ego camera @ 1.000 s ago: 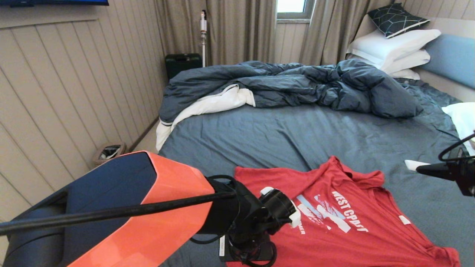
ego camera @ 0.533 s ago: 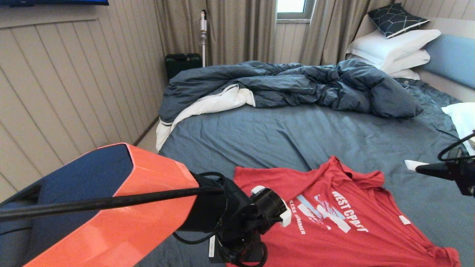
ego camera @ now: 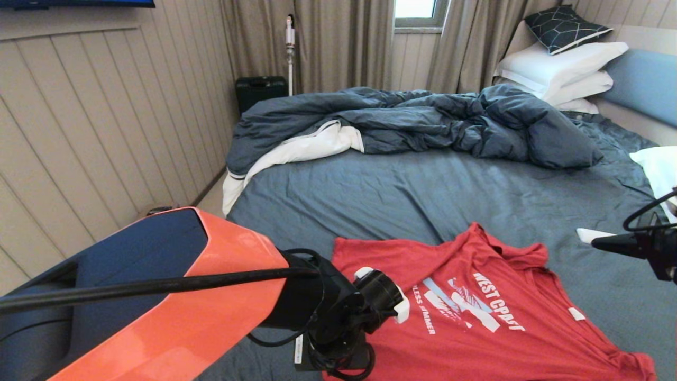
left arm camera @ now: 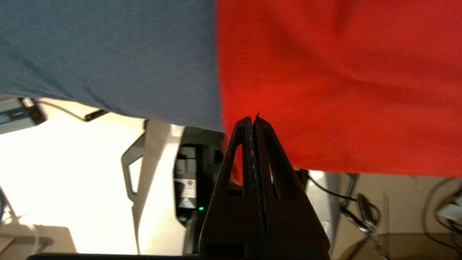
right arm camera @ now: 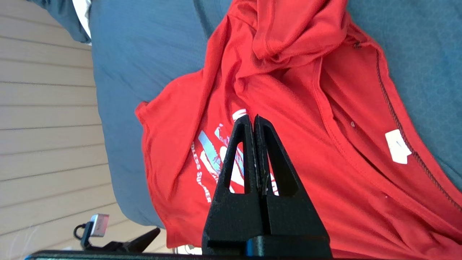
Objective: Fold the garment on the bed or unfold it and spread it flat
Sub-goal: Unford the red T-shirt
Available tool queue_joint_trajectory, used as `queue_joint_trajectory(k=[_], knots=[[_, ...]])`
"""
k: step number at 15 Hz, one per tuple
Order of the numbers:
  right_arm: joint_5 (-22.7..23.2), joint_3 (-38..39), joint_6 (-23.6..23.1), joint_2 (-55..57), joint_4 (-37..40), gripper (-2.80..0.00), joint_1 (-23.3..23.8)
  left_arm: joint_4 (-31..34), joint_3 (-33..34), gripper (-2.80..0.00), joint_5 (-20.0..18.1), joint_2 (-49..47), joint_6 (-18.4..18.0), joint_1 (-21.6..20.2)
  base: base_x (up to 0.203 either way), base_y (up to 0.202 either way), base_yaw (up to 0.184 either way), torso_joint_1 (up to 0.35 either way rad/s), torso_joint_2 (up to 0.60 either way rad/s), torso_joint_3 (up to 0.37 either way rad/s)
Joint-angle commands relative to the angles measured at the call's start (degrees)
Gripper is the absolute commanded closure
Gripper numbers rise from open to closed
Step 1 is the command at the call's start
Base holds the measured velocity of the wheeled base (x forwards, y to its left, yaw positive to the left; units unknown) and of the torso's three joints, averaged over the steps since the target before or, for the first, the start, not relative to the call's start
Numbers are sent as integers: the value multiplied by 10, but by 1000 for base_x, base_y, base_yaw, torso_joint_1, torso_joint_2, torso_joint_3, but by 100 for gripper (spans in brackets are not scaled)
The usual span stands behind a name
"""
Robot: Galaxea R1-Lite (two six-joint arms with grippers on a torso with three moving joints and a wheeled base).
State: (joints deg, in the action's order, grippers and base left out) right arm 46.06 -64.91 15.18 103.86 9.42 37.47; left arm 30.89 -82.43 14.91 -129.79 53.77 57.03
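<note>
The garment (ego camera: 492,328) is a red T-shirt with white "WEST COAST" lettering, lying face up and partly rumpled at the near right of the bed (ego camera: 396,196). Its upper part is bunched into folds (right arm camera: 288,39). My left arm's wrist (ego camera: 344,328) hangs over the shirt's near left edge, where it hides the fingers in the head view. In the left wrist view my left gripper (left arm camera: 253,117) is shut and empty just above the shirt's corner (left arm camera: 325,72) at the bed's edge. My right gripper (ego camera: 595,242) hovers right of the shirt, shut and empty (right arm camera: 252,117).
A rumpled dark blue duvet (ego camera: 423,121) lies across the far half of the bed, with white pillows (ego camera: 560,69) at the headboard. Another white pillow (ego camera: 658,169) sits at the right edge. A panelled wall (ego camera: 106,132) runs along the left. My own base (left arm camera: 158,180) stands below the bed's edge.
My left arm has drawn slightly left, uncovering more of the shirt's print. The right arm and the shirt have stayed still.
</note>
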Motion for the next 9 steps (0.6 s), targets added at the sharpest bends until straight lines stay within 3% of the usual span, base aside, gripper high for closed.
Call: queue_joint_trajectory(k=[1, 6, 9], knots=[[3, 3, 0, 2, 1, 0, -2, 0, 1, 0, 2, -7, 1, -1, 0, 0, 0, 0, 0, 0], [2, 6, 1, 1, 1, 0, -3, 1, -21, 0, -13, -9, -19, -23, 0, 0, 0, 0, 0, 0], [2, 6, 1, 0, 1, 0, -3, 0, -52, 0, -14, -26, -55, -47, 0, 0, 0, 0, 0, 0]])
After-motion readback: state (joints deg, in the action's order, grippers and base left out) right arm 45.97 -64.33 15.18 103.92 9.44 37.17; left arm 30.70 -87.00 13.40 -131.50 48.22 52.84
